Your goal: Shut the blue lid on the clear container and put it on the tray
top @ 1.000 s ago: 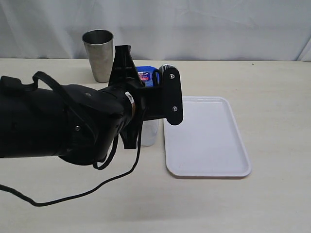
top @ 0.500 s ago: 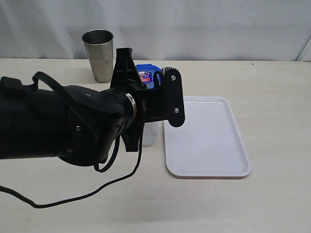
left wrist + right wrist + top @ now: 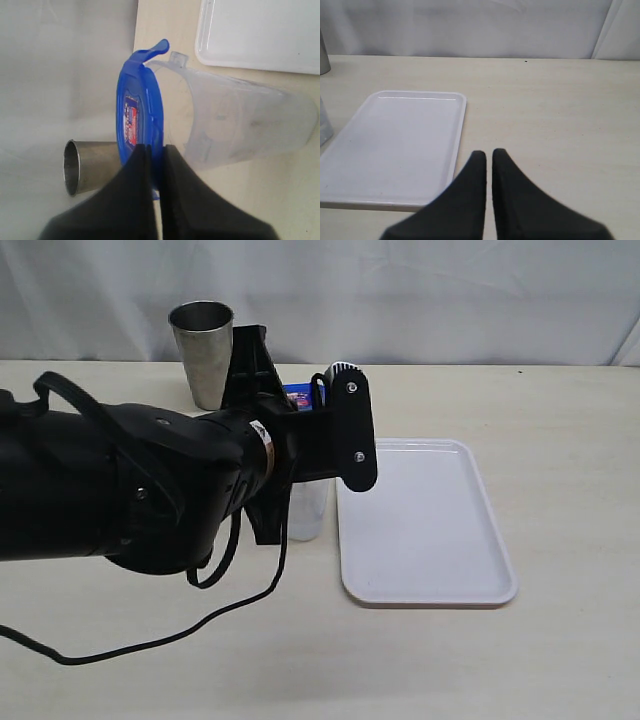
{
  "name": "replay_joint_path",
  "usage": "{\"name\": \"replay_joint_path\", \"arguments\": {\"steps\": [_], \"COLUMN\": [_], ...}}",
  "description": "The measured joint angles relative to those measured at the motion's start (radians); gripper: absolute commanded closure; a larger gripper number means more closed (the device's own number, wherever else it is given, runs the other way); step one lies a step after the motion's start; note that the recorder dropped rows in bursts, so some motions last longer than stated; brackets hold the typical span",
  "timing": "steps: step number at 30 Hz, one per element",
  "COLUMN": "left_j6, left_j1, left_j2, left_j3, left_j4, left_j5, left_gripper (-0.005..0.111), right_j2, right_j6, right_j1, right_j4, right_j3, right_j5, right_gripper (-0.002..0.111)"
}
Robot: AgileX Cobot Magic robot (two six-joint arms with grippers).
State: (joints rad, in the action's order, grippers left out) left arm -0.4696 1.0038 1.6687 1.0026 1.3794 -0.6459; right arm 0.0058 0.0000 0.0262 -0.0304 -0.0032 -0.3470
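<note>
Since half a second ago my left arm (image 3: 130, 490) has been swinging toward 11 o'clock in the exterior view, and it is now overlapping the cup (image 3: 203, 350) and hiding more of the lid (image 3: 297, 394). The container (image 3: 308, 510) is standing upright on the table (image 3: 560, 420), just beside the tray (image 3: 430, 530), which is lying at its 3 o'clock with nothing on it. The cup is sitting at the container's 11 o'clock.

In the left wrist view, the left gripper (image 3: 155, 150) is pinching the lid (image 3: 140, 110) by its rim, holding it across the mouth of the container (image 3: 250, 125). One flap (image 3: 159, 47) is sticking out unlatched. The container is looking empty; what the cup (image 3: 95, 172) is holding I cannot tell.

I am judging this as the seating step. I should be keeping the lid square to the rim and pressing evenly, since a light, empty container is liable to tip or skid.

In the right wrist view, the right gripper (image 3: 489, 152) is hanging near the tray (image 3: 395, 140), fingers nearly together, gripping nothing.
</note>
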Motion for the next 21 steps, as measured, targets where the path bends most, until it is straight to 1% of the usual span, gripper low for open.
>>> {"name": "replay_joint_path", "arguments": {"steps": [9,21], "left_j6": [0.019,0.048], "left_j1": [0.0,0.0], "left_j2": [0.0,0.0], "left_j3": [0.0,0.0], "left_j4": [-0.027,-0.031], "left_j5": [0.022,-0.001], "left_gripper": [0.107,0.107], "right_j2": [0.0,0.0], "right_j6": [0.0,0.0], "right_j1": [0.0,0.0], "right_j4": [0.0,0.0], "right_j3": [0.0,0.0], "right_j5": [0.0,0.0], "right_gripper": [0.104,0.104]}}
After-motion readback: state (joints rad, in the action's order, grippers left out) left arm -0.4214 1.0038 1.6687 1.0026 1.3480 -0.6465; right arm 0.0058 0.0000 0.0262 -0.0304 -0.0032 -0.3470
